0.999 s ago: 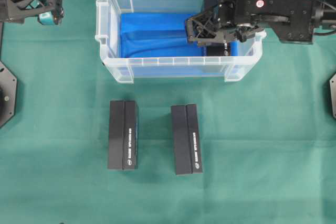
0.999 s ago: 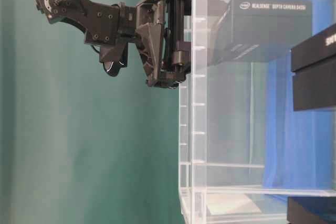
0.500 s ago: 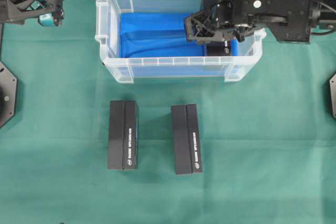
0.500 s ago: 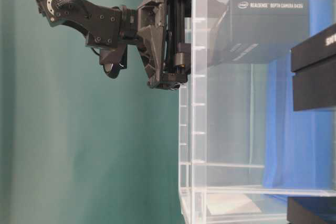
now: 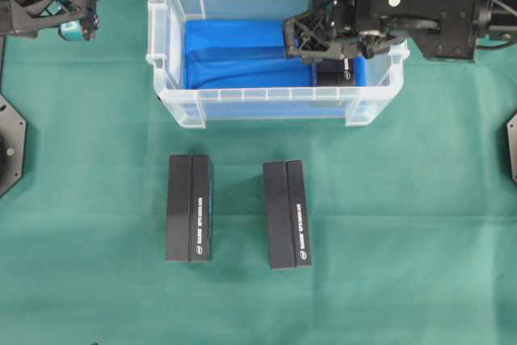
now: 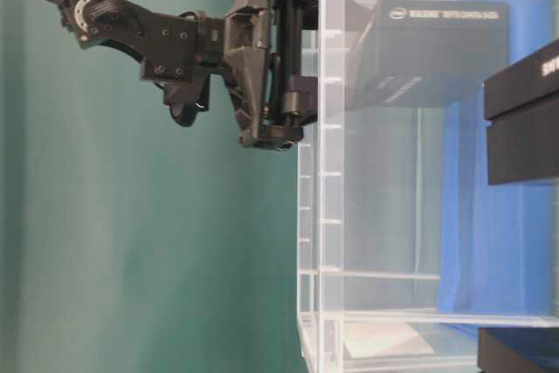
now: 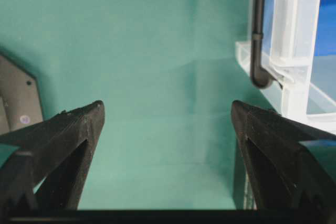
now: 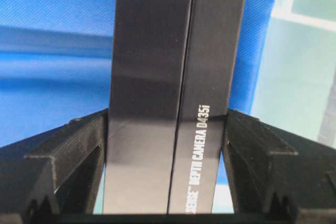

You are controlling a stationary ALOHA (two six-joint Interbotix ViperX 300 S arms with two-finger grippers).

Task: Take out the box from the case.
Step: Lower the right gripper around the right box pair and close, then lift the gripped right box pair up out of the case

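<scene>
Two black fingers (image 8: 63,166) of the right hand (image 8: 167,169) press against the long sides of a black rectangular cardboard box (image 8: 173,77) printed with white lettering, so the hand is clamped on that box. In the table-level view the box (image 6: 437,54) sits behind the clear wall and looks raised off the blue lining (image 6: 489,216), though how far I cannot tell. From overhead the right hand (image 5: 319,38) reaches into the right end of the large clear plastic rectangular case (image 5: 174,62), and only a small part of the box (image 5: 331,77) shows below it.

The step in hand appears to be the lift-out. The next move calls for raising the box straight until it clears the rim, then carrying it out over the green cloth surface (image 5: 404,216), where two matching black boxes (image 5: 189,208) (image 5: 287,214) lie side by side.

The left hand (image 7: 168,124) hangs apart, holding nothing, near the case's corner.
</scene>
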